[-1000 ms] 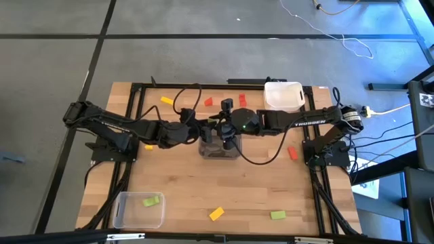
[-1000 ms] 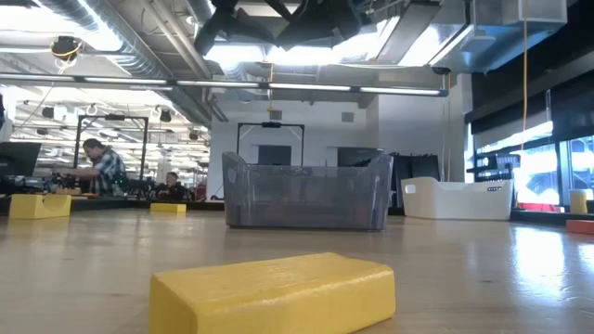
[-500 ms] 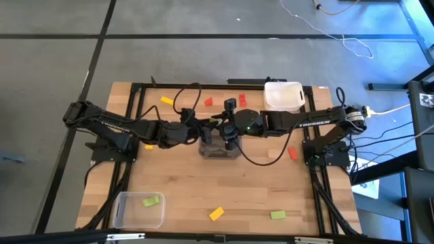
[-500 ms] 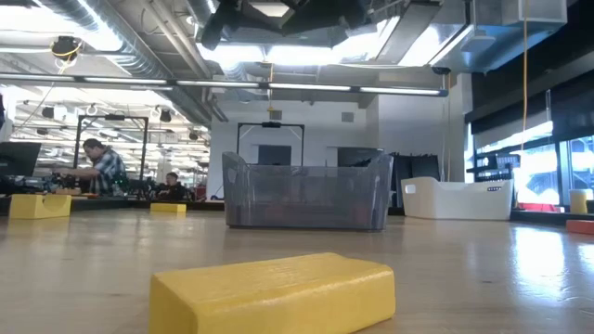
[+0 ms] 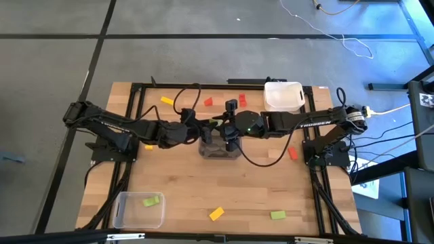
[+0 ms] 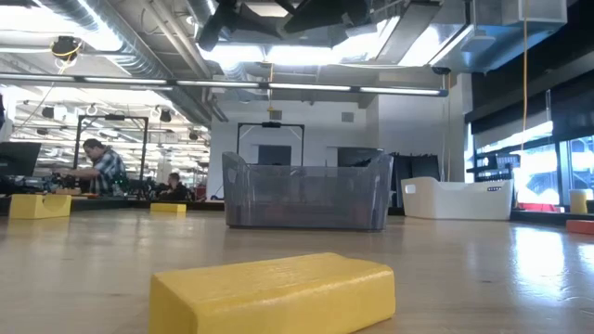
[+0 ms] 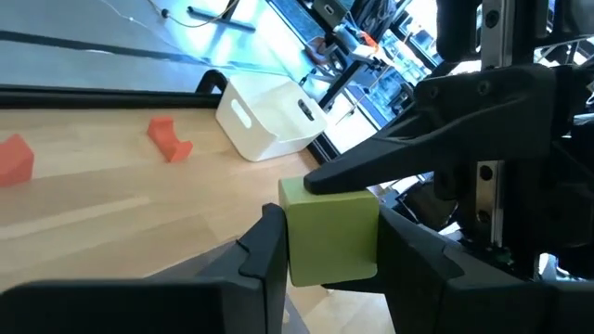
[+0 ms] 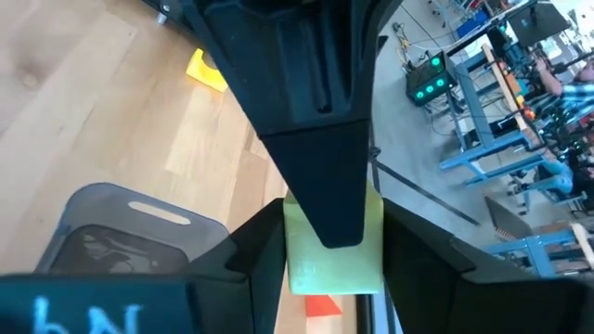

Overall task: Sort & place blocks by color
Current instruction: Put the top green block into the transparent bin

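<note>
Nearest the low camera a yellow block point(image 6: 274, 291) lies on the wooden table point(image 6: 483, 278), and farther back stands the grey bin point(image 6: 304, 196), above which the two arms meet. There the left gripper point(image 7: 323, 269) pinches a light green block point(image 7: 331, 231) between its fingers, while the right gripper point(image 8: 325, 269) also has its fingers set against the sides of that same block (both hold it at once). Farther off, two red blocks point(image 7: 169, 138) and the white bin point(image 7: 268, 116) sit along the table's far edge.

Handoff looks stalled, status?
Both grippers, left and right, shut on green block. Held above grey bin. Nothing in the way.
</note>
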Available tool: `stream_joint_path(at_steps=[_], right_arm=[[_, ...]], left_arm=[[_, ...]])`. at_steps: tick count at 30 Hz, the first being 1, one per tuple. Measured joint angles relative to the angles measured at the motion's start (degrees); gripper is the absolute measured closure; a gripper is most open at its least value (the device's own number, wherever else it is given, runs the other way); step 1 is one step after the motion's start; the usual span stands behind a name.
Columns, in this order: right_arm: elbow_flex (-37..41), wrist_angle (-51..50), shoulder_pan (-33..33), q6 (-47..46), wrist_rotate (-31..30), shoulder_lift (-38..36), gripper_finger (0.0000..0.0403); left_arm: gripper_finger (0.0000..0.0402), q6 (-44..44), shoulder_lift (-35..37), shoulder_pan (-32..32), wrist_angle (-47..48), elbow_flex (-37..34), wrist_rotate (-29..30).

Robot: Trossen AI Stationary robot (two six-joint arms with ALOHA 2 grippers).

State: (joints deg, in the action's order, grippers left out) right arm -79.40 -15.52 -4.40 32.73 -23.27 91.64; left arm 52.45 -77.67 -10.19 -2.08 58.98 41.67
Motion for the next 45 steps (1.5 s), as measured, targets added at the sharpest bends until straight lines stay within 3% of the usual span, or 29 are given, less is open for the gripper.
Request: stream_joint_path(at_steps=[18, 25, 36, 45], right_arm=[[0.0, -0.2, -0.8, 3.3, -0.3, 0.0, 0.0247], [0.0, -0.3, -0.7, 3.4, 0.6, 0.0, 0.0269], [0.0, 0.2, -0.7, 3.4, -0.8, 0.0, 0.0186], [0.0, 0.0, -1.5, 3.5, -1.6, -0.1, 0.0174]], left_arm=[[0.0281, 1.0, 0.0, -0.3, 0.6, 0.0, -0.7], [0.0281, 1.1, 0.0, -0.3, 0.7, 0.0, -0.7], [0.0281, 1.0, -0.1, -0.3, 1.0, -0.1, -1.0], [0.0281, -0.9, 0.5, -0.2, 2.3, -0.2, 0.8]])
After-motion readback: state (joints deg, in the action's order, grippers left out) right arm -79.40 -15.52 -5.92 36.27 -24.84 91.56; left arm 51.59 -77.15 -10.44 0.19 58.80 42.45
